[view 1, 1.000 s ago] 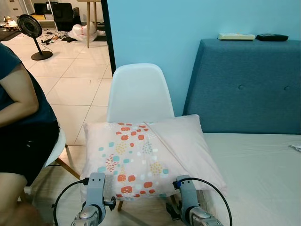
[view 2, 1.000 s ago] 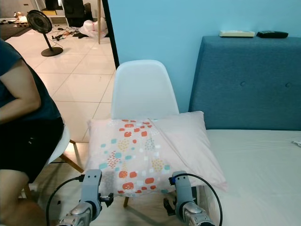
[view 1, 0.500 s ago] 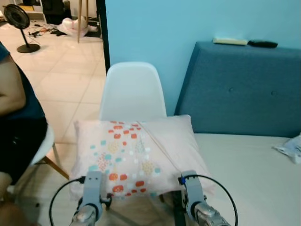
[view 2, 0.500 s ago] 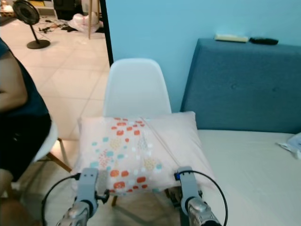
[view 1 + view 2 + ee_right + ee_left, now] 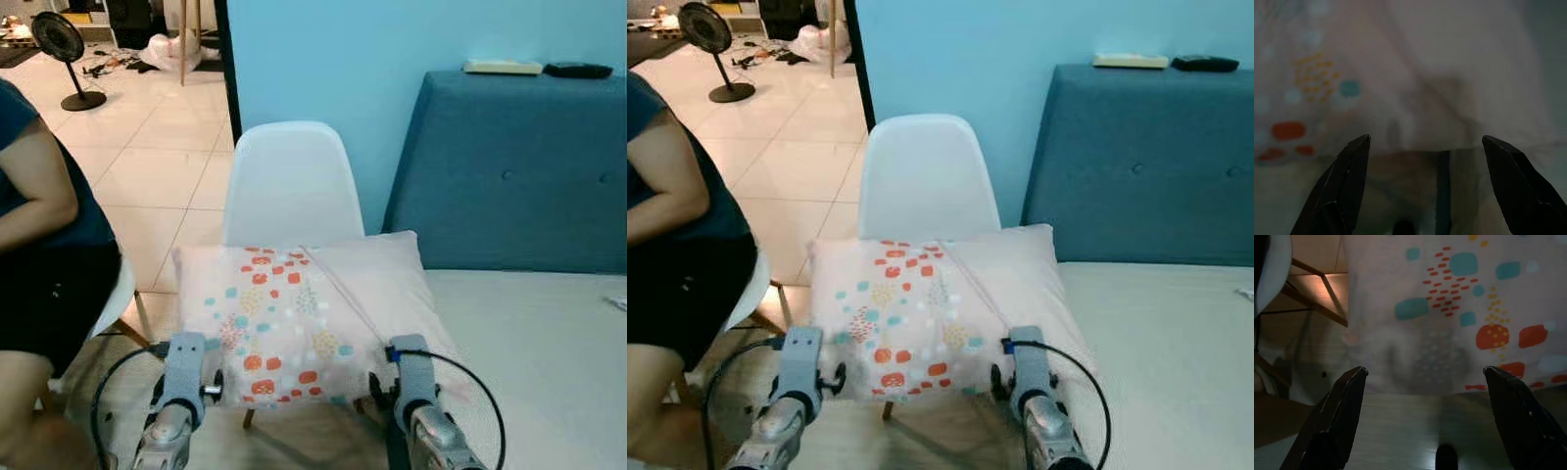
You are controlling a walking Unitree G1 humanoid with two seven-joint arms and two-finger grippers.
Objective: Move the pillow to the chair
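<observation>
- Centre of the frame: the pale pink rectangular pillow with red and teal spots [image 5: 294, 318] rests on the white moulded plastic chair [image 5: 291, 186], one corner overhanging the pale bed [image 5: 549, 343].
- Left hand [image 5: 1425, 418] and right hand [image 5: 1422, 183] sit low, just short of the pillow's near edge, fingers spread wide, holding nothing.
- Judgement: placement looks done; next, back away without catching the fabric.

a light blue wall [image 5: 313, 69], pale tiled floor [image 5: 147, 166], a blue upholstered headboard [image 5: 509, 176] beside.
</observation>
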